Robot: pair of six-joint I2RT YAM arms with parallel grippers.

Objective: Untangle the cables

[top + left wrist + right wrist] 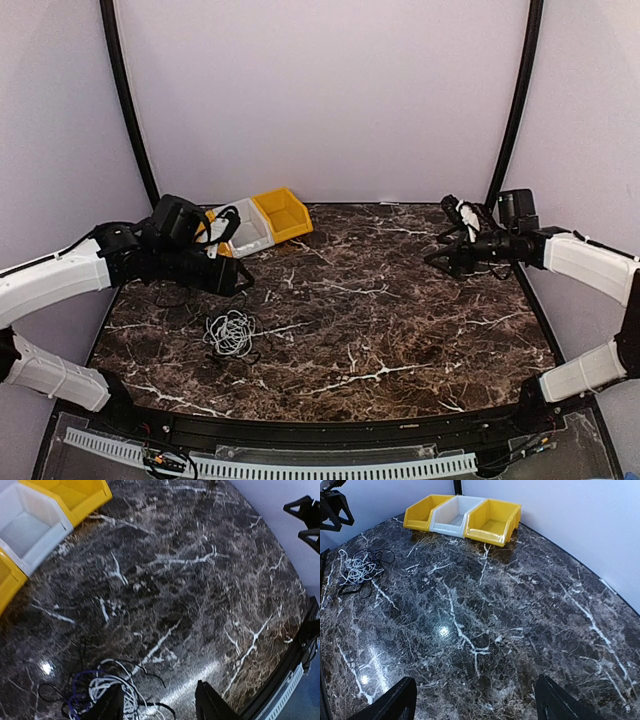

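Marble counter point(400, 330) carries the cables point(231, 333) as one knotted clump at near left, so untangling looks unstarted. Left pincer point(159, 700) hovers released just beyond it; right pincer point(476, 695) hangs released, far right.

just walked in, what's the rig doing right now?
Nothing is being held. The cables lie in one tangle, white cord mixed with black, on the left front of the table. The left gripper hovers open close to the tangle. The right gripper is open over bare marble on the far right. Untangling hasn't started.
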